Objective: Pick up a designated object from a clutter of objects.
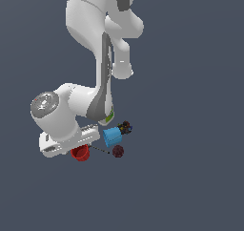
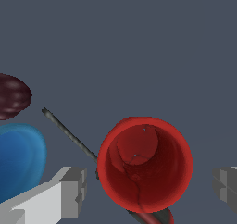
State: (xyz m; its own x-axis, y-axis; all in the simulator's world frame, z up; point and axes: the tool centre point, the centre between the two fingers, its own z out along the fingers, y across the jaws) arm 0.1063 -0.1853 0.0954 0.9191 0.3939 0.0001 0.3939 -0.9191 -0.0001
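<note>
The red cup (image 2: 144, 165) looks like shiny plastic, smooth inside, with soft bright spots on its wall. The blue cup (image 2: 18, 160) is smooth and a bit shiny too. The dark ball (image 2: 13, 97) has a shiny, bumpy skin. The thin screwdriver rod (image 2: 69, 134) looks like dark, matt metal. The gripper's (image 2: 148, 190) fingers (image 2: 69, 190) are flat grey and not shiny. The arm (image 1: 88, 29) is smooth white, like hard plastic. The floor (image 2: 139, 42) is plain and matt.

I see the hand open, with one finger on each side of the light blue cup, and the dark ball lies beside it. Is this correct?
Not quite: the cup between the fingers of the open hand is the red cup, not the light blue cup, which sits outside them. The wrist view shows it. The dark ball does lie beside the blue one.
</note>
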